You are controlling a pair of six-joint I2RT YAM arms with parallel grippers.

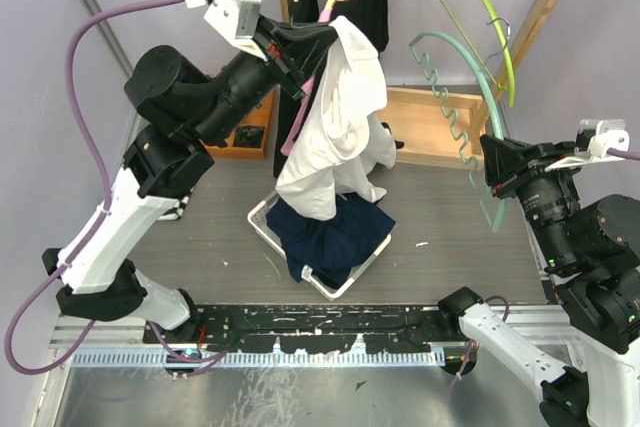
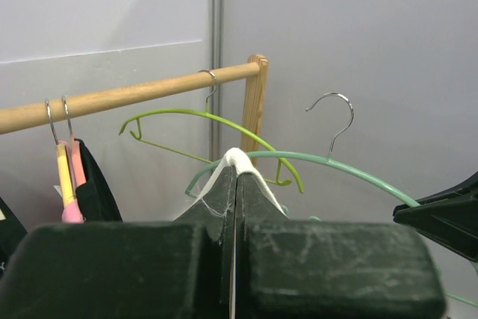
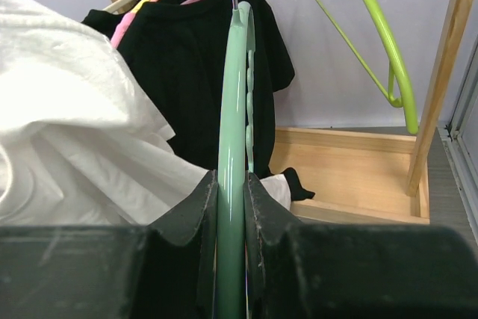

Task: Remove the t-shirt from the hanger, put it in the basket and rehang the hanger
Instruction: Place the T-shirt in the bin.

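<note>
Two robot arms work at a clothes rack above a grey bench. The left tool (image 1: 305,39) is clamped shut on a fold of the white t-shirt (image 1: 335,137). The shirt hangs from it in a loose, crumpled drape, raised over a wire basket (image 1: 262,219) of dark clothes (image 1: 325,237). The right tool (image 3: 231,184) is closed on a mint-green hanger (image 3: 233,87), held well apart from the shirt, so the shirt looks already free of it. The t-shirt should handle as light, soft and limp: it will keep no shape and will sag and swing from any single pinch. Thin cloth could also slip from a narrow grip, so a bunched fold or the thicker collar seam seems the safest hold. Only the top view shows the whole shirt, the basket, and the gap between shirt and hanger. The left wrist view shows just a sliver of white cloth pinched between the fingers, with the wooden rail (image 2: 134,95) behind. The right wrist view shows the hanger gripped edge-on, near a black shirt (image 3: 202,65) on the rack
</note>
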